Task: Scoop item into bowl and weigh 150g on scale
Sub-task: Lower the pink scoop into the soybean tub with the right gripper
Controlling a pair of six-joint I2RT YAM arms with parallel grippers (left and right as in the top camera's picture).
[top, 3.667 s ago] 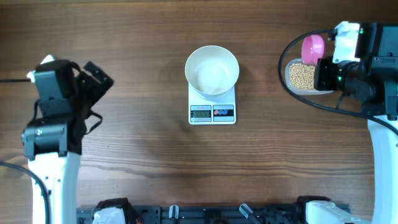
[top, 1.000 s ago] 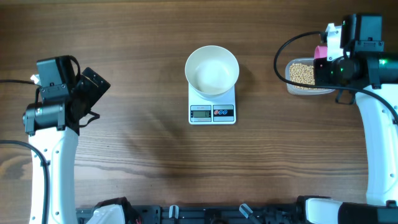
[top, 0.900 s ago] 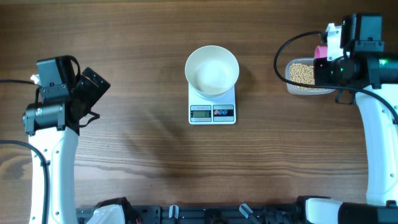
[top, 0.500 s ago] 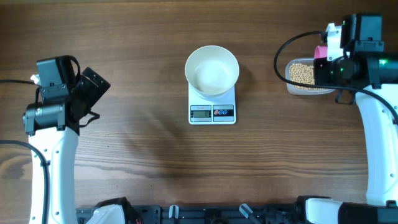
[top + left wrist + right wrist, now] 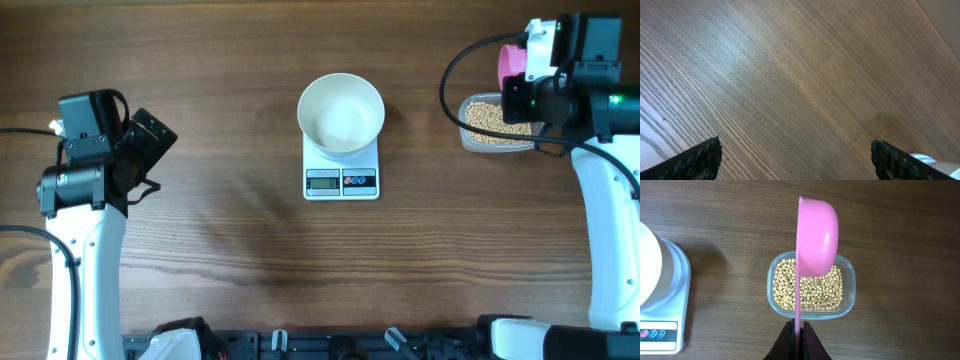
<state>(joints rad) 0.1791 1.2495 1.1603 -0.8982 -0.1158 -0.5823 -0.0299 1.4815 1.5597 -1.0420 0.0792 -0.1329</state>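
From overhead, the white bowl [image 5: 341, 112] sits on the kitchen scale [image 5: 341, 172] at the middle of the wooden worktop [image 5: 230, 260]. Nothing can be made out inside the bowl. Well to its right, a clear tub [image 5: 467, 124] holds the soybeans [image 5: 488, 119]. A pink scoop [image 5: 510, 60] hangs at the tub's far edge. The left fingers [image 5: 152, 138] are far off at the left, spread wide and holding nothing.

The left wrist view shows those two finger tips far apart over bare wood grain.

In the right wrist view, the right fingers [image 5: 790, 342] are pinched tight on the scoop's thin handle. The scoop is turned on edge above the beans, its rounded back to the right. The scale and the bowl's rim show at the left edge, apart from the tub.
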